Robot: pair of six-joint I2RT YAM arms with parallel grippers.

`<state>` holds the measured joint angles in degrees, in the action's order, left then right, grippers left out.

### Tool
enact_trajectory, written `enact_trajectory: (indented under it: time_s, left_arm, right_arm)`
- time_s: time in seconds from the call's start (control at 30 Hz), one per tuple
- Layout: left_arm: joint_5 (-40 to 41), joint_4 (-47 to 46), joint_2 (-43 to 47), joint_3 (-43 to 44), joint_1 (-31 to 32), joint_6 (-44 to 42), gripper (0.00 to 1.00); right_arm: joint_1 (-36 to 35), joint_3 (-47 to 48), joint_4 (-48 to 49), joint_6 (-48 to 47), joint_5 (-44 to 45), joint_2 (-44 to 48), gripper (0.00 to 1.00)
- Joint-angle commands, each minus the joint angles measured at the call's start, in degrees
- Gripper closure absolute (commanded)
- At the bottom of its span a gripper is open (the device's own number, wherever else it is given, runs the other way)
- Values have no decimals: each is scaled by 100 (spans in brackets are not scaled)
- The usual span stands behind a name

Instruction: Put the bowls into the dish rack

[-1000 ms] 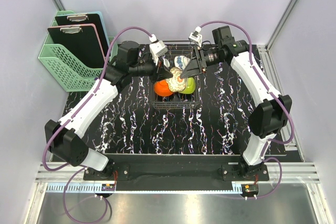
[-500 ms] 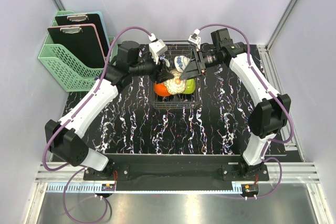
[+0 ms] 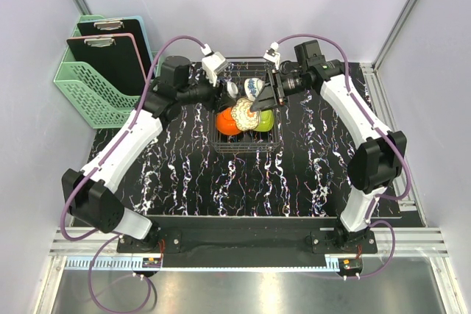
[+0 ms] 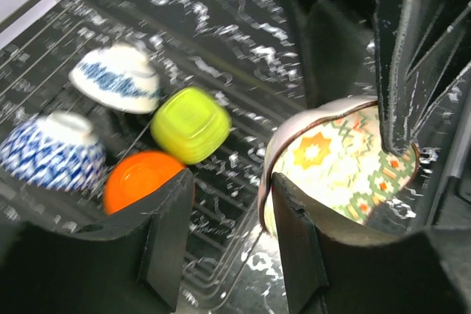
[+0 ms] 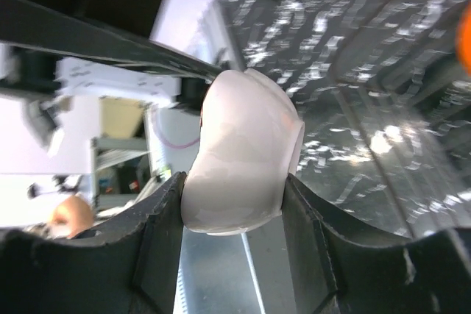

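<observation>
Cream bowl tight in right end effector above bowl-crowded dish rack; left end effector apart.

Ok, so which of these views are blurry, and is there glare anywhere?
Top view: sharp and evenly lit, with a dull sheen on the metal strip in front. Left wrist: motion-smeared, the green bowl and orange bowl soft-edged. Right wrist: the cream bowl in the right gripper is fairly crisp, the mat behind streaked with bright highlights.
</observation>
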<state>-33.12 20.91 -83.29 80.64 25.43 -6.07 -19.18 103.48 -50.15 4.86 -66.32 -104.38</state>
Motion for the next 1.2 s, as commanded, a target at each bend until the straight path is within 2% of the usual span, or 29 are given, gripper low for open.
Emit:
enact_trajectory:
  time_s: [0.0,0.13,0.33,0.5,0.57,0.77,1.17]
  left_arm:
    - [614,-34,435,66,-257,-88,49]
    - [649,-25,629,-215,-626,-70,49]
    - [482,-25,866,-646,-1119,-158,49]
    - [421,-16,1007,-892,-1383,-228,49]
    - [342,-16,1042,-980,-1497,-237,49]
    - [192,-43,1139,-1208,-1664,-281,50]
    - [25,-87,1324,-1542,-1945,-413,50]
  right_arm:
    - [-51,304,120,32,1067,-118,100]
    - [-77,655,-12,-29,2208,-346,100]
    - [-165,945,-144,-143,3237,-618,100]
    - [-542,1060,-258,-389,4388,-698,100]
    - [-639,1078,-276,-433,4531,-724,100]
    - [-1105,1130,-372,-767,5786,-891,100]
    - [-1808,1007,-592,-1198,7352,-1234,100]
